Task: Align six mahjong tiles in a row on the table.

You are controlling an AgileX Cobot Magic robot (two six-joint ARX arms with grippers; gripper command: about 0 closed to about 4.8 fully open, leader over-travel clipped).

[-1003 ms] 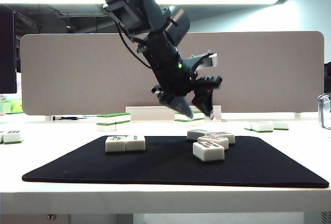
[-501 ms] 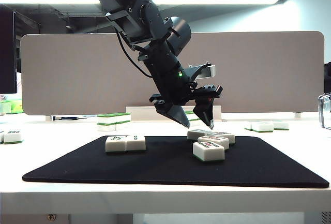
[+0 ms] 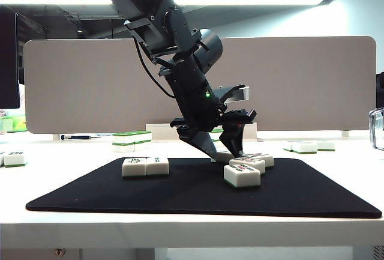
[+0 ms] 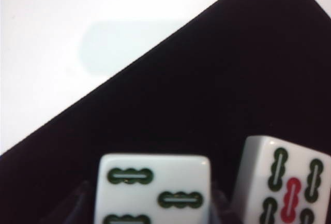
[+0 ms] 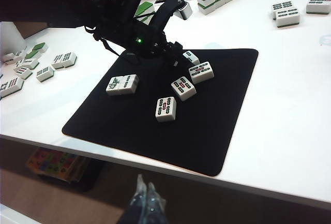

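target tile: three-bamboo mahjong tile [image 4: 153,189], flat on the black mat [image 3: 198,191], sitting between the left jaws [image 3: 223,152]; not lifted.
other tiles: a red-and-green bamboo tile [image 4: 283,182] lies just beside the jaws on the outside; two more tiles [image 5: 176,98] near it toward the mat's front; a joined pair [image 3: 145,166] well apart from the jaws on the far side of the mat.
left jaws: spread, straddling the target, tips at mat level; I cannot tell whether either touches it.
right jaws: right gripper [image 5: 145,198] hangs off the surface's [image 3: 180,227] front edge, well apart from every tile, fingertips pressed together, holding nothing.
step: judged as closing on the target tile to carry it to the pair.
do it well: centre the tile between the jaws, square to its sides, and keep the outer tip off the neighbouring tile.
view gaps: left wrist view alone shows the tile faces and the tight gap to the neighbour; right wrist view alone shows the whole layout from above; exterior view alone shows tip height.
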